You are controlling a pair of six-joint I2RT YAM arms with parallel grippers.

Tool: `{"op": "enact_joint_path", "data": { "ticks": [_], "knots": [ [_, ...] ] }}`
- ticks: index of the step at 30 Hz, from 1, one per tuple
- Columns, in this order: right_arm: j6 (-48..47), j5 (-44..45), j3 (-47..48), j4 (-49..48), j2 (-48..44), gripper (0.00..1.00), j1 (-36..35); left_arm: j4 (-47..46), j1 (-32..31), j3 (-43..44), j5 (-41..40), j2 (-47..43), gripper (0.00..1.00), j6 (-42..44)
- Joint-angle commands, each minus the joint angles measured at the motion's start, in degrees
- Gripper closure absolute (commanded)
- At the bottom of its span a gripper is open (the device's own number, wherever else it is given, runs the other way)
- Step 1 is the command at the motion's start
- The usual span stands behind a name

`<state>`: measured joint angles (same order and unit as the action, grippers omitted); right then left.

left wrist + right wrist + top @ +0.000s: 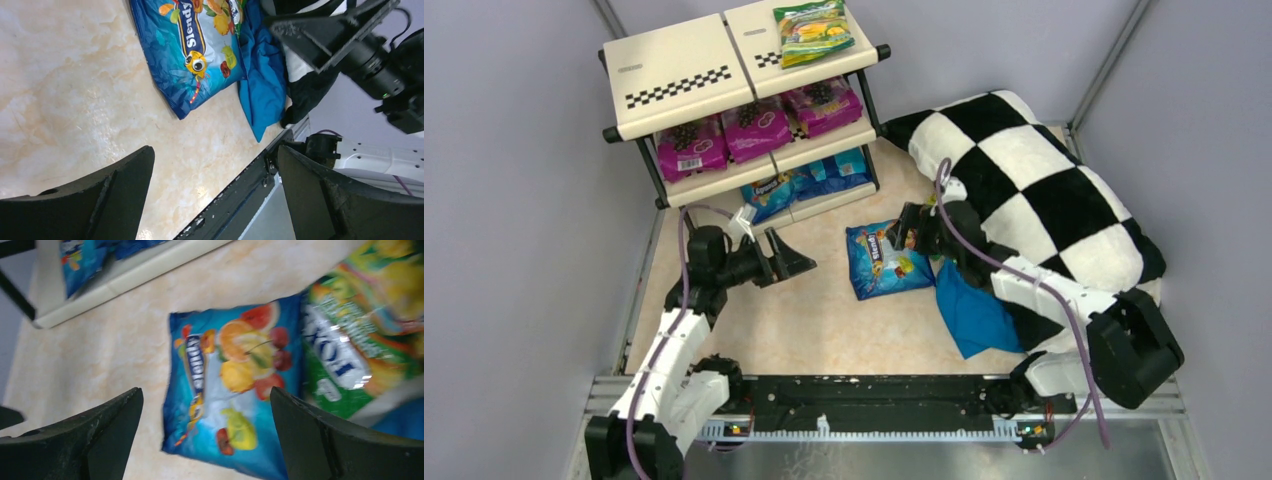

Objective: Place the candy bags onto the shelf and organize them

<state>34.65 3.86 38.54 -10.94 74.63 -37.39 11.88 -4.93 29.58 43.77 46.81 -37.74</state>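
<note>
A blue candy bag lies flat on the floor in front of the shelf. My right gripper hovers open over its right end; in the right wrist view the blue bag lies between the fingers and a green bag lies next to it. My left gripper is open and empty, left of the blue bag, above bare floor; the blue bag shows ahead of it. On the shelf sit a green bag, three magenta bags and blue bags.
A checkered pillow fills the right side, under and behind my right arm. A plain blue cloth lies right of the floor bag, also in the left wrist view. Grey walls close in both sides. The black rail runs along the near edge.
</note>
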Motion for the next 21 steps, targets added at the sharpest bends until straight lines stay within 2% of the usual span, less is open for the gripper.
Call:
{"op": "enact_joint_path", "data": {
  "ticks": [1, 7, 11, 14, 17, 21],
  "knots": [
    [-9.3, 2.6, 6.2, 21.4, 3.0, 0.03, 5.6, 3.0, -1.0, 7.0, -3.9, 4.1, 0.02, 7.7],
    [-10.4, -2.9, 9.4, 23.7, 8.8, 0.04, 6.4, 5.5, -1.3, 6.3, -10.3, 4.5, 0.02, 13.9],
    [-8.4, -6.3, 10.7, 23.1, 12.2, 0.06, 6.4, 4.5, -1.4, 6.6, -8.8, 4.5, 0.02, 14.8],
    [-3.3, -13.1, 8.3, 18.2, 12.1, 0.09, 5.7, 3.2, -1.4, 6.1, -7.3, 4.6, 0.02, 14.8],
    [3.3, -17.2, 4.7, 7.4, 10.5, 0.1, 1.1, 2.4, -1.4, 5.9, -6.1, 5.7, 0.02, 14.5],
    [8.9, -14.6, 7.1, -0.8, 13.7, 0.1, -11.2, 2.5, -1.3, 5.8, -7.0, 5.2, 0.02, 14.1]
  ]
}}
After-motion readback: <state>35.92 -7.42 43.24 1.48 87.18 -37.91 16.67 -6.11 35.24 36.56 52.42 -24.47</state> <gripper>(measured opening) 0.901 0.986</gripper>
